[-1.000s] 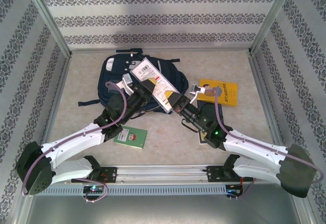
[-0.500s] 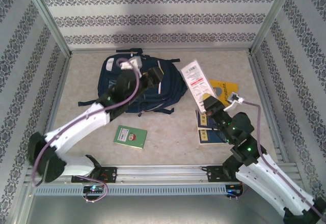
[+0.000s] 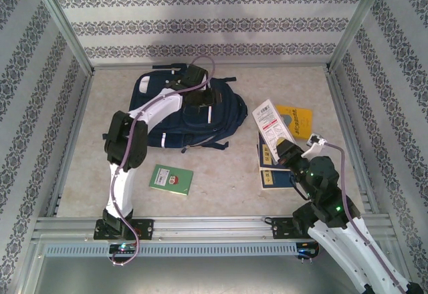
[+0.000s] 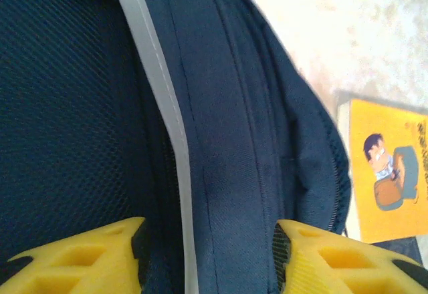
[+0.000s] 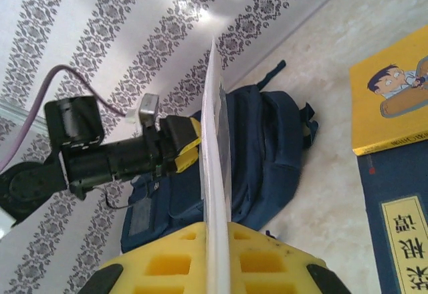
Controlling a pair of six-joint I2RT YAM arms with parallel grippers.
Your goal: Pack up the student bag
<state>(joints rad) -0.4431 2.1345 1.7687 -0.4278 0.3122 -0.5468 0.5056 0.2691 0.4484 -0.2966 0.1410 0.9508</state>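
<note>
Two grippers are working at once. The left gripper (image 3: 200,97) is hovering over the student bag (image 3: 224,117), which is lying flat at the far middle of the table (image 3: 227,180). Its jaws are standing apart, straddling a grey stripe (image 4: 160,120) on the fabric without pinching it. The right gripper (image 3: 283,148) is pinching a white booklet (image 3: 269,121) on edge, near a yellow book (image 3: 299,120) and a blue book (image 3: 271,174). You are dealing with soft, limp cloth that is likely sagging and folding wherever it is lifted, so you should be taking hold at a zipper lip or strap, not a flat panel. The left arm is covering the bag's top, so you cannot tell whether the main opening is unzipped.
</note>
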